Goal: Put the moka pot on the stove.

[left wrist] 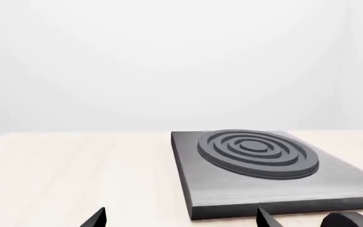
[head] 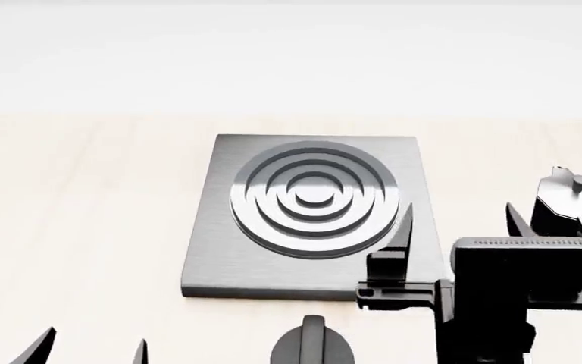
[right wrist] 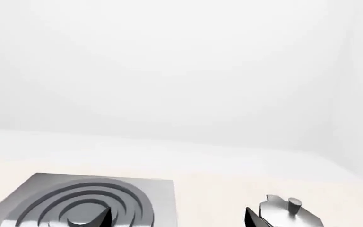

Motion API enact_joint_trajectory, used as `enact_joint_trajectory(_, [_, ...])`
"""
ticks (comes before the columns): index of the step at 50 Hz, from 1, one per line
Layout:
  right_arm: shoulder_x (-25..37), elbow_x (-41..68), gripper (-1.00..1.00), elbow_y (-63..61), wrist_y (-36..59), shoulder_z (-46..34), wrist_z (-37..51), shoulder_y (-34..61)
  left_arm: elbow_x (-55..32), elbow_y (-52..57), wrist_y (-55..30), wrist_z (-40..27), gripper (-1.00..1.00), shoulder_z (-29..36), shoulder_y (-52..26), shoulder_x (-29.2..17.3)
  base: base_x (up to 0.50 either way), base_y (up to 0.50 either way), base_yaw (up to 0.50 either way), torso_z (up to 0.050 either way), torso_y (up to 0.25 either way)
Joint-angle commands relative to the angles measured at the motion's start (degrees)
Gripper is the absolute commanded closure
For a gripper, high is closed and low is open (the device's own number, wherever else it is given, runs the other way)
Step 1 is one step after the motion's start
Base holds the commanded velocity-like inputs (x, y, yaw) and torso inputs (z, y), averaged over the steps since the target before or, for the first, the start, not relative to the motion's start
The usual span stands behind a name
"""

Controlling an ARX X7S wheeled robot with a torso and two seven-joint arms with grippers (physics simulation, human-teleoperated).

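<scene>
The stove point(head: 220, 265) is a flat grey metal plate with a dark ring burner, lying mid-table; it also shows in the left wrist view point(left wrist: 263, 189) and the right wrist view point(right wrist: 150, 189). The moka pot point(head: 572, 199), black with a silvery lid and knob, stands on the table right of the stove; its lid shows in the right wrist view point(right wrist: 290, 212). My right gripper point(head: 460, 221) is open and empty, raised between the stove's right edge and the pot. My left gripper point(head: 91, 347) is open and empty, low at the near left of the stove.
A round black dial knob point(head: 314, 345) sits on the table just in front of the stove's near edge; its edge shows in the left wrist view point(left wrist: 351, 220). The light wooden table point(head: 79, 212) extends left of the stove, with a white wall behind.
</scene>
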Motion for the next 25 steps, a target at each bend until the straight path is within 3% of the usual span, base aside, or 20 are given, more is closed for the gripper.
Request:
enact_joint_trajectory(1, [3.0,1.9,-1.0,-4.6,6.2,2.2,1.1,1.8,0.5,-4.8,3.9,0.9,-1.0,0.4,-0.3,0.9,0.0,0.0,0.0,0.0,0.0])
enact_joint_trajectory(25, [8.1,5.4,-1.0,-7.6,11.4,9.0,2.2,-0.7,-0.5,-5.2,4.2,0.7,-1.0,0.5,-0.4,0.5,0.0,0.0,0.0,0.0,0.0])
